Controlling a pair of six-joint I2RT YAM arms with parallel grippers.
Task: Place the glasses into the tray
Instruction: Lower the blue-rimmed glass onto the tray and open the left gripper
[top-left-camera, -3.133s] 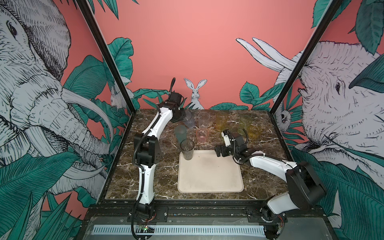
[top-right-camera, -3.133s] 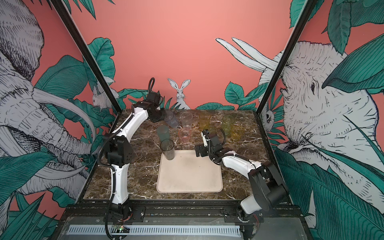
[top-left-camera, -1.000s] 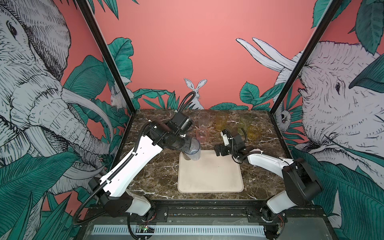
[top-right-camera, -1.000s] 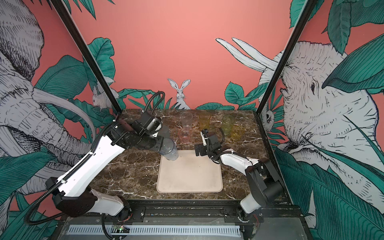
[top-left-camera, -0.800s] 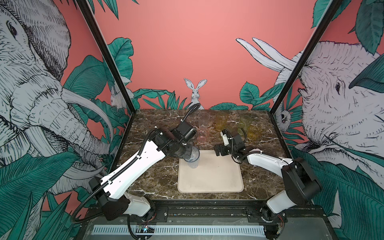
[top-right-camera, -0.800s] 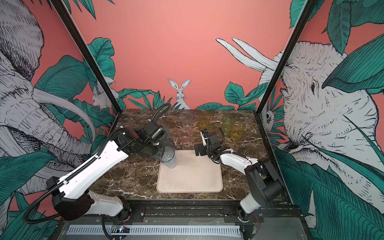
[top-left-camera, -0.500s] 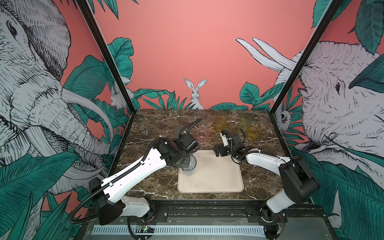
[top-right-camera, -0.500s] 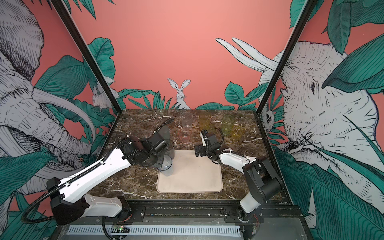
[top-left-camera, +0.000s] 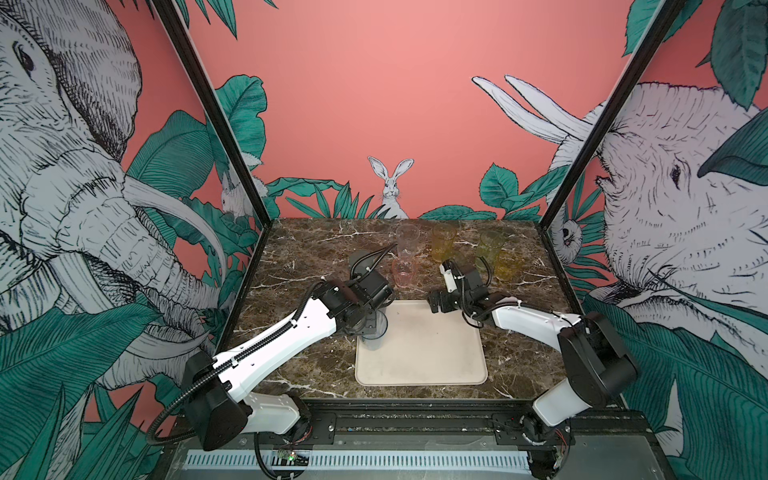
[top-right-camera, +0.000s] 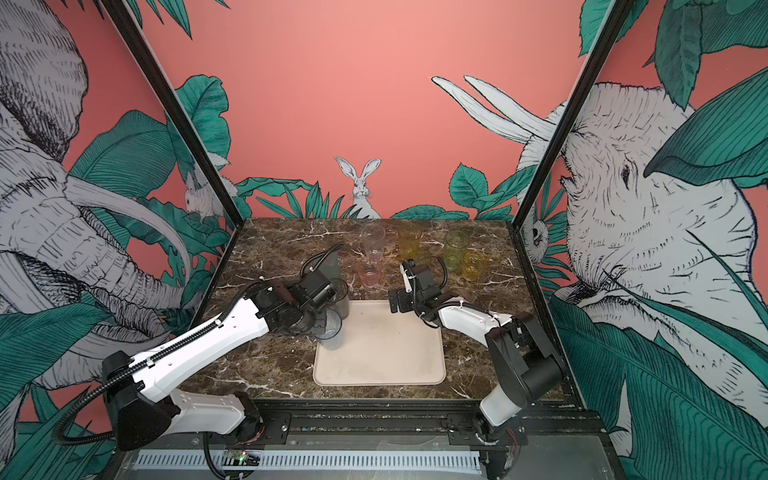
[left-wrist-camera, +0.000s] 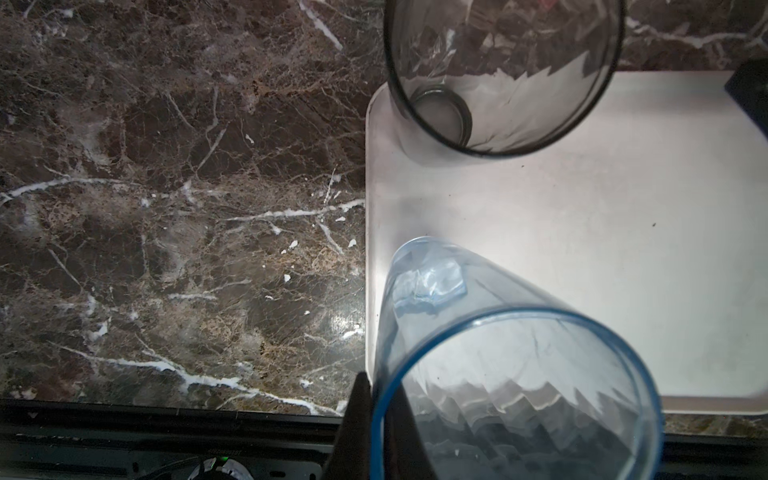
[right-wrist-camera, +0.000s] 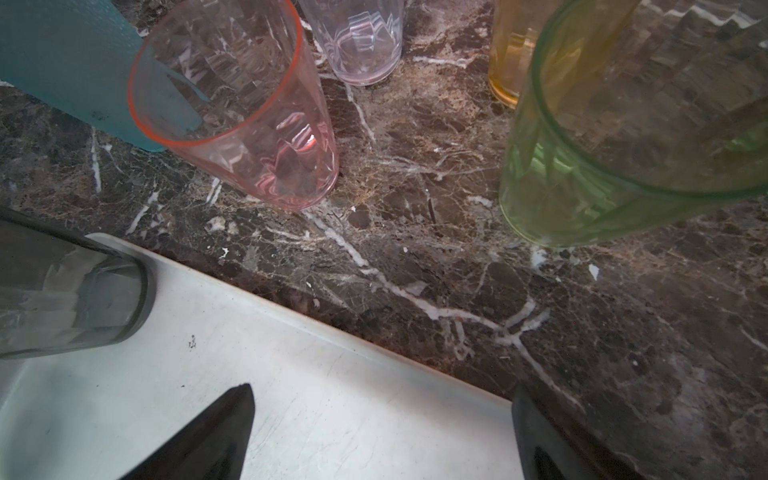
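One grey glass (left-wrist-camera: 519, 104) stands in tray (top-right-camera: 374, 365) upper-left corner in a top view; just below it we see blue glass (top-right-camera: 331, 334) at tray's left edge, rim pinched by L gripper (left-wrist-camera: 376, 395). R gripper (right-wrist-camera: 382, 390) spread wide, empty, over tray's upper edge.

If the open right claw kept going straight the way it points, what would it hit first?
Most likely the tray just below the right claw, near its far rim; the pink glass stands farther on. Depth is unclear.

Tray (top-left-camera: 419, 353) centre free; grey tumbler (left-wrist-camera: 519, 104) blocks corner.
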